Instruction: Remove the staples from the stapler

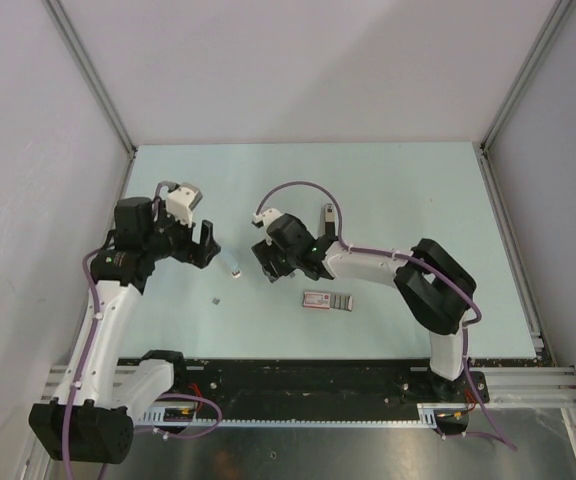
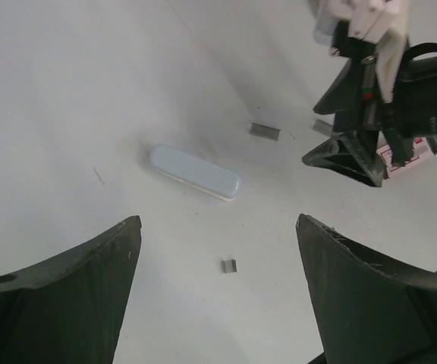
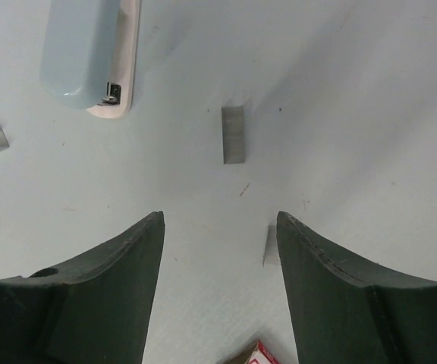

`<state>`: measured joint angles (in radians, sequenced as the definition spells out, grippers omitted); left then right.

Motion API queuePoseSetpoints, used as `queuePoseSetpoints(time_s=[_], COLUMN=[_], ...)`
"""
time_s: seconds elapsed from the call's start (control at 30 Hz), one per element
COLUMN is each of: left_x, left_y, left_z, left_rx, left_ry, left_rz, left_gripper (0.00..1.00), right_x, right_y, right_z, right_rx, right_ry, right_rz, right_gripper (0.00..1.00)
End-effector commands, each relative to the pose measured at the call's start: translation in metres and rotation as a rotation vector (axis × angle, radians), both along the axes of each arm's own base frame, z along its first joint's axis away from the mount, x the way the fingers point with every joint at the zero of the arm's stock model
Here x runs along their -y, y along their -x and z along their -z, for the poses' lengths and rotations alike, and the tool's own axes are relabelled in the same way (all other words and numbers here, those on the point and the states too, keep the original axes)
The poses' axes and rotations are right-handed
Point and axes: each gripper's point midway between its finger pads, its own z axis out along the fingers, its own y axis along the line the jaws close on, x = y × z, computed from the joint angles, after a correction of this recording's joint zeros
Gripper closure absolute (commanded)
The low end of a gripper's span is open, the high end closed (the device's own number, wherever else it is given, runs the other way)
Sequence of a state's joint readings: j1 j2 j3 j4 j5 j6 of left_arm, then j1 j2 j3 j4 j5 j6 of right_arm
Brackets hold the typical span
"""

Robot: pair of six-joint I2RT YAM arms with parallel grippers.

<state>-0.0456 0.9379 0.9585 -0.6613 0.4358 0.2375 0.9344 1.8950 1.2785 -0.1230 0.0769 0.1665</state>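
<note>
The stapler point(image 1: 234, 268) is a small oblong with a light blue top and a white base. It lies closed on the table between the two grippers, also seen in the left wrist view point(image 2: 196, 172) and the right wrist view point(image 3: 89, 53). Loose staples lie around it: a short grey strip point(image 3: 233, 134), a second strip point(image 3: 270, 244) beside my right finger, and a tiny bent piece point(image 2: 229, 265) point(image 1: 216, 299). My left gripper point(image 1: 206, 245) point(image 2: 218, 220) is open and empty, left of the stapler. My right gripper point(image 1: 265, 262) point(image 3: 219, 214) is open and empty, right of it.
A flat box with a red-and-white label point(image 1: 328, 300) lies near the right gripper, its corner showing in the right wrist view point(image 3: 260, 355). A slim dark object with a pale end point(image 1: 326, 214) lies behind the right forearm. Grey walls enclose the table.
</note>
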Motion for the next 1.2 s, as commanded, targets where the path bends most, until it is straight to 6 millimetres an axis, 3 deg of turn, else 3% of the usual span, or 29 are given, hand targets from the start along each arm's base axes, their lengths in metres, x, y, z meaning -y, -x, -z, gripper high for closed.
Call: queuePoseSetpoints(time_s=[0.0, 0.13, 0.23, 0.4, 0.57, 0.77, 0.97, 1.17], left_x=[0.008, 0.010, 0.017, 0.041, 0.063, 0.092, 0.116, 0.127], left_y=[0.006, 0.004, 0.003, -0.007, -0.032, -0.061, -0.063, -0.058], left_z=[-0.003, 0.006, 0.013, 0.037, 0.063, 0.082, 0.115, 0.143], left_rx=[-0.014, -0.033, -0.036, -0.017, 0.031, 0.071, 0.070, 0.054], left_ry=[0.023, 0.011, -0.001, -0.139, -0.318, -0.396, -0.465, -0.492], left_rz=[0.067, 0.103, 0.181, 0.415, 0.657, 0.848, 1.012, 1.121], left_gripper=[0.11, 0.10, 0.08, 0.07, 0.08, 0.08, 0.10, 0.11], right_x=[-0.022, -0.023, -0.014, 0.011, 0.028, 0.038, 0.057, 0.083], right_y=[0.000, 0.000, -0.007, -0.021, -0.017, 0.001, 0.005, 0.005], right_z=[-0.016, -0.006, -0.011, -0.048, -0.073, -0.080, -0.080, -0.079], right_rx=[0.019, 0.006, 0.003, 0.006, 0.001, 0.039, 0.072, 0.092], right_ry=[-0.028, 0.007, 0.007, -0.149, -0.334, -0.426, -0.554, -0.601], right_rz=[-0.091, -0.099, -0.057, 0.075, 0.189, 0.257, 0.351, 0.437], right_gripper=[0.35, 0.35, 0.37, 0.40, 0.38, 0.37, 0.40, 0.40])
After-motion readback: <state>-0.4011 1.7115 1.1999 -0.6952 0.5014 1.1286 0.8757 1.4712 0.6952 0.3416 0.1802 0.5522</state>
